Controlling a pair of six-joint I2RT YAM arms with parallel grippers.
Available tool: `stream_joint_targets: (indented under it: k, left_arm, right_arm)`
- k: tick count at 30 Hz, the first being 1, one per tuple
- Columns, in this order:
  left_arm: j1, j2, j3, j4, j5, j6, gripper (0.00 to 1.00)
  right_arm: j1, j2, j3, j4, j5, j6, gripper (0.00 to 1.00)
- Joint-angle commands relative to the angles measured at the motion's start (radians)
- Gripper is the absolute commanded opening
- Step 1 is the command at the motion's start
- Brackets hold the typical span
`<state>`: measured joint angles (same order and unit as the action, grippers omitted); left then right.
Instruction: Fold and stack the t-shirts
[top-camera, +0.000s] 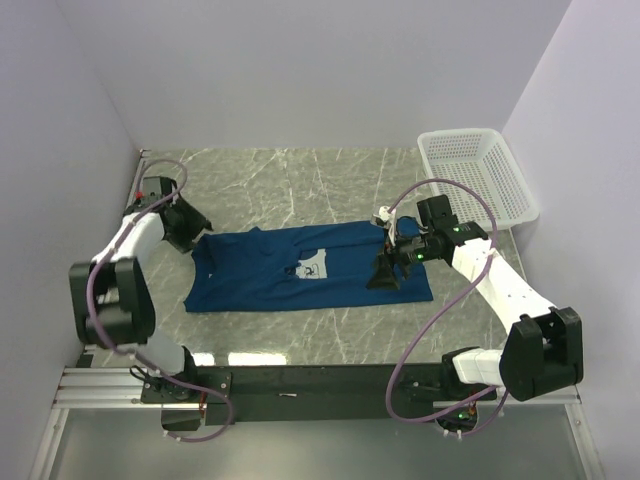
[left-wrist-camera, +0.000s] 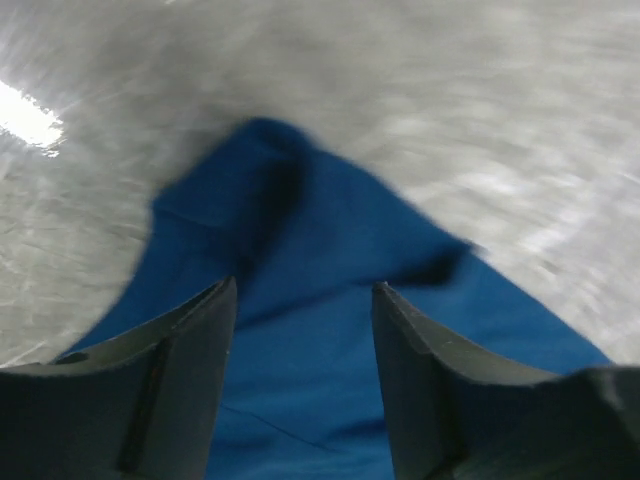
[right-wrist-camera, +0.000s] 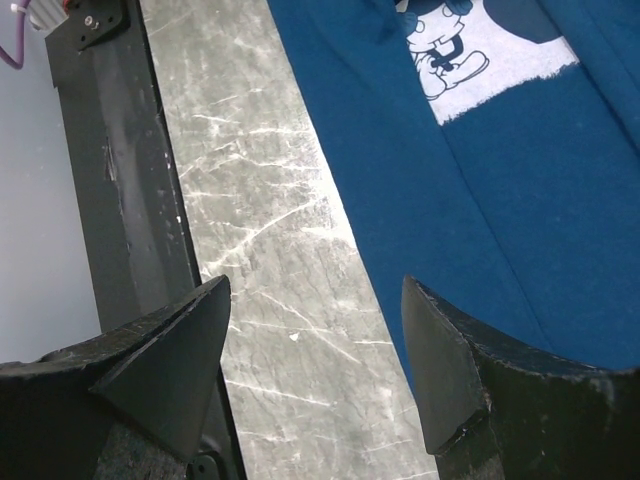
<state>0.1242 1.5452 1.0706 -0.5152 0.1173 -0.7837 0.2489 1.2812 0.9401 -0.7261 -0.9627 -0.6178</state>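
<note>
Nearest, along the black mounting rail (top-camera: 300, 380) at the tabletop's (top-camera: 300, 175) front edge, nothing needs handling. The work lies just beyond it.

The dark blue t-shirt (top-camera: 250, 278) lies flat mid-tabletop, stretched left to right, with the cartoon print (top-camera: 313, 267) facing up.

The right end effector (top-camera: 385, 272) hovers over the shirt's right end. It is released, its fingers well apart with nothing between them. Its wrist view shows the near hem edge running under one finger and bare marble under the other.

The left end effector (top-camera: 188, 232) sits at the shirt's left end, also released. Its fingers are spread above a rumpled flap of cloth that humps up instead of lying flat. I cannot tell whether that flap is a sleeve or a corner.

The step looks like setting up the next fold, and that flap is the weak spot.
- Smooth the flap or tuck it inward first, so it doesn't get trapped as a lump.
- Take both grips right at the edge, pinching every layer there. A grip on the top layer alone would peel it off the rest.
- Lift just enough to clear the cloth and carry both ends evenly, so the fold line stays straight and the print stays centred.
- Lower the cloth before letting go.

Farthest, the white mesh basket (top-camera: 470, 135) stands at the right rear corner, well apart from the shirt.
</note>
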Motion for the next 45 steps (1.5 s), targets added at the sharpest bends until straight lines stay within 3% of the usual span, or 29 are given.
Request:
stream_joint_targets:
  k: [1,21,32,45]
  left_arm:
    - [0.018,0.067,0.015,-0.013,-0.008,-0.065,0.61]
    - [0.045,0.266,0.132,0.017,0.030,-0.005,0.53]
    - [0.074,0.309,0.115,0.012,0.007,0.023,0.24]
    - [0.081,0.452,0.184,-0.017,-0.019,0.078,0.21]
  right_arm:
    - [-0.005,-0.037,-0.011,0.025,0.001,0.009,0.76]
    - [-0.005,-0.016,-0.003,0.005,-0.005,-0.013,0.76]
    - [-0.005,-0.013,-0.001,0.001,-0.011,-0.013,0.76]
    - [-0.005,-0.019,0.003,-0.006,-0.018,-0.019,0.76]
